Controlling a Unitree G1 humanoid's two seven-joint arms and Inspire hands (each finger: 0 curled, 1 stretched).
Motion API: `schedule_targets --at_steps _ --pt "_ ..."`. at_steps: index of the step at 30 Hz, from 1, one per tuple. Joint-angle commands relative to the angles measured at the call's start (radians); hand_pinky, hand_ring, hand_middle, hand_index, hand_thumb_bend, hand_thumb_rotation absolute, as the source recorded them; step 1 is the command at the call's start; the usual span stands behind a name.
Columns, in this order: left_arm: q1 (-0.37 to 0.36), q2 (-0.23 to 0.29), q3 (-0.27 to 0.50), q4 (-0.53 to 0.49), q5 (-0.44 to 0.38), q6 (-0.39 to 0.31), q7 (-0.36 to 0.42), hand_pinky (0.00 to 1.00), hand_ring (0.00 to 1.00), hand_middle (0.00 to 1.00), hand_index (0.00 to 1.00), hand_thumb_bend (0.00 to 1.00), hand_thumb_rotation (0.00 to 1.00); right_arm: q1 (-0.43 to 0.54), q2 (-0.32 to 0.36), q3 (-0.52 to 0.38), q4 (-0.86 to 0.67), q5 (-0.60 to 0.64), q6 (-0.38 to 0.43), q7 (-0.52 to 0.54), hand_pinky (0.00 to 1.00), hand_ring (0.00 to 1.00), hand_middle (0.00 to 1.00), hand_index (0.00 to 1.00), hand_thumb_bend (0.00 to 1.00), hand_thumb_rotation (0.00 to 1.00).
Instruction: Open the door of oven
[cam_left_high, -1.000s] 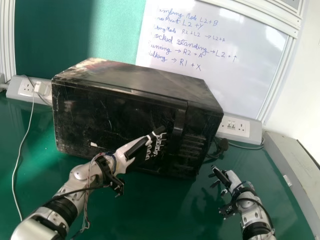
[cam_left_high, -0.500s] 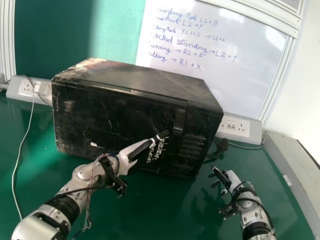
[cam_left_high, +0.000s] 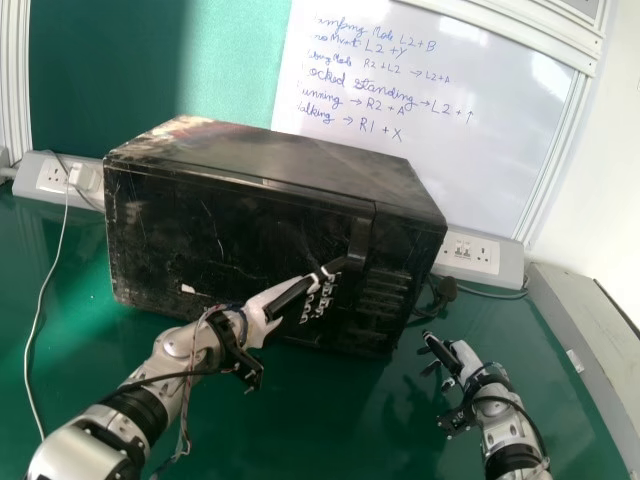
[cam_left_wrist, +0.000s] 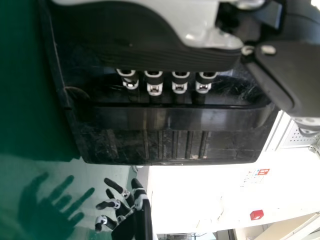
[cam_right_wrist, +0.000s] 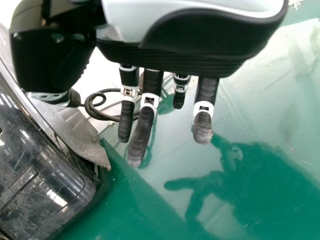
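The black oven (cam_left_high: 200, 235) stands on the green table with its door closed and an upright handle (cam_left_high: 359, 245) toward the door's right. My left hand (cam_left_high: 262, 312) is in front of the door, its extended fingers pointing at the handle's left edge. In the left wrist view, the left hand (cam_left_wrist: 165, 56) has its fingertips at the recess beside the handle (cam_left_wrist: 175, 119); whether they touch it I cannot tell. My right hand (cam_left_high: 462, 362) is right of the oven, over the table. In the right wrist view, the right hand (cam_right_wrist: 185, 50) has relaxed, empty fingers.
Behind the oven are a whiteboard (cam_left_high: 430, 110) and a socket strip (cam_left_high: 472, 252) with a cable. Another white cable (cam_left_high: 45, 310) runs along the table's left side. A grey ledge (cam_left_high: 590, 345) borders the table on the right.
My left hand has shifted slightly right, bringing its fingers closer to the handle. The right hand and the oven have stayed where they were.
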Motion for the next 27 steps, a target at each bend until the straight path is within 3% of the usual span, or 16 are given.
schedule_targets --at_steps 1,11,27 --pt "-0.023 -0.002 0.011 0.017 0.003 0.007 -0.002 0.77 0.94 0.99 1.00 1.00 0.92 -0.021 -0.003 -0.005 0.001 0.005 0.009 0.005 0.11 0.18 0.30 0.64 0.61 0.55" --pt "-0.041 -0.013 0.038 0.028 -0.015 0.070 -0.021 0.76 0.94 0.96 1.00 1.00 0.96 -0.019 -0.004 -0.006 0.001 0.006 0.000 0.009 0.12 0.18 0.30 0.64 0.62 0.54" --pt "-0.053 -0.026 0.080 0.027 -0.033 0.128 -0.061 0.65 0.80 0.87 0.89 1.00 0.97 -0.021 -0.003 0.002 0.002 0.000 0.004 0.003 0.12 0.18 0.30 0.64 0.62 0.56"
